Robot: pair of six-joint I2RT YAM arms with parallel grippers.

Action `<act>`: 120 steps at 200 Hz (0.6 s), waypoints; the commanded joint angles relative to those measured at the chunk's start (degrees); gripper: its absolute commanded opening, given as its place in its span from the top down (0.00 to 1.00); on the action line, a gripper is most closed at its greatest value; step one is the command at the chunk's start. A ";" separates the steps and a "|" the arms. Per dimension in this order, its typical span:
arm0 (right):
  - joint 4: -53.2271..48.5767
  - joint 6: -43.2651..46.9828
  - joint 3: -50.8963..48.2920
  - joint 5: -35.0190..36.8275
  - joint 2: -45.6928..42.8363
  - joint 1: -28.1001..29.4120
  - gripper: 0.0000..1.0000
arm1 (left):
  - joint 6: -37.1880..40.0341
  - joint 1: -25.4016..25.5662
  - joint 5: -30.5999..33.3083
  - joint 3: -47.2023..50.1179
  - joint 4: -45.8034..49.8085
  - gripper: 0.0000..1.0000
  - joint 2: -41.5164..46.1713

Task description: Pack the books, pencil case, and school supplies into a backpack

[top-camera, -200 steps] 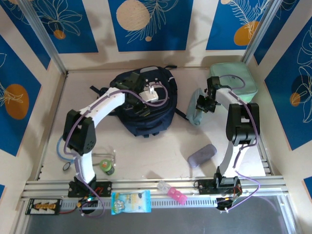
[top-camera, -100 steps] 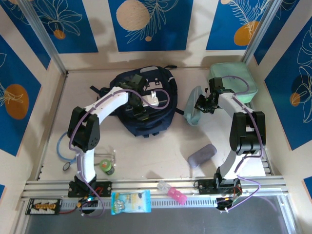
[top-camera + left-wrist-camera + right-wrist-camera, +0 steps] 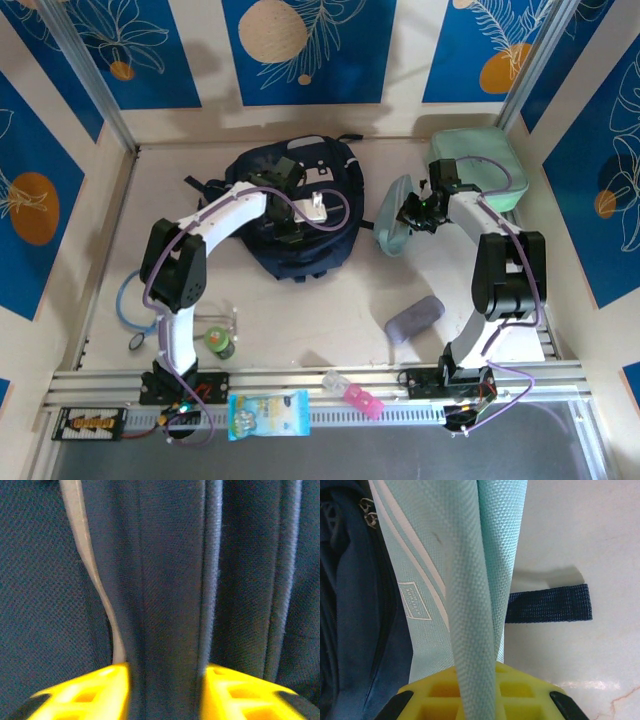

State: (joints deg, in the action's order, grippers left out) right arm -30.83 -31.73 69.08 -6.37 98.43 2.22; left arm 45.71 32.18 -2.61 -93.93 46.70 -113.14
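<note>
The navy backpack (image 3: pixel 300 215) lies flat at the back middle of the table. My left gripper (image 3: pixel 293 232) is down on top of it. In the left wrist view its yellow fingers (image 3: pixel 90 692) press on either side of a raised fold of the navy fabric (image 3: pixel 165 605), with the left gripper (image 3: pixel 165 675) shut on that fold. My right gripper (image 3: pixel 414 212) is shut on a pale aqua fabric pouch (image 3: pixel 392 230), shaped like a pencil case, and holds it just right of the backpack. The pouch (image 3: pixel 470 580) hangs from the right gripper (image 3: pixel 476 672). The books are out of view.
A mint-green case (image 3: pixel 478 170) sits at the back right. A grey-purple pouch (image 3: pixel 413 318) lies in front of the right arm. Along the near edge are a pink box (image 3: pixel 352 392) and a printed packet (image 3: pixel 268 414); a small green bottle (image 3: pixel 220 344) and a blue cable loop (image 3: pixel 125 300) lie further back on the left. A navy strap (image 3: pixel 550 603) lies on the table.
The left gripper has come down a little on the backpack and closed onto its fabric. The right gripper has carried the aqua pouch slightly left, toward the backpack.
</note>
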 commanded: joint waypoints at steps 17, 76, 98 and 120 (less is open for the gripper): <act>1.20 -1.99 -1.43 -3.89 -6.04 -0.71 0.88 | -0.87 0.41 1.77 -1.60 -0.84 0.88 0.74; 4.69 -4.65 -6.63 -7.46 -16.06 -2.00 0.88 | -14.55 0.33 -3.33 -5.17 -6.50 1.00 7.85; 4.26 -5.60 -7.64 -8.87 -20.37 -2.13 0.89 | -20.81 0.41 -6.34 -5.49 -10.53 1.00 11.04; 3.90 -6.43 -8.34 -10.60 -23.95 -1.46 0.88 | -29.15 0.41 -7.19 -5.39 -16.93 1.00 13.11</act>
State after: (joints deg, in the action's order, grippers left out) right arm -27.68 -36.40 61.34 -12.56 78.72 0.36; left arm 27.92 32.38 -4.69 -96.53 40.16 -104.62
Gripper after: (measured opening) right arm 0.117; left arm 0.045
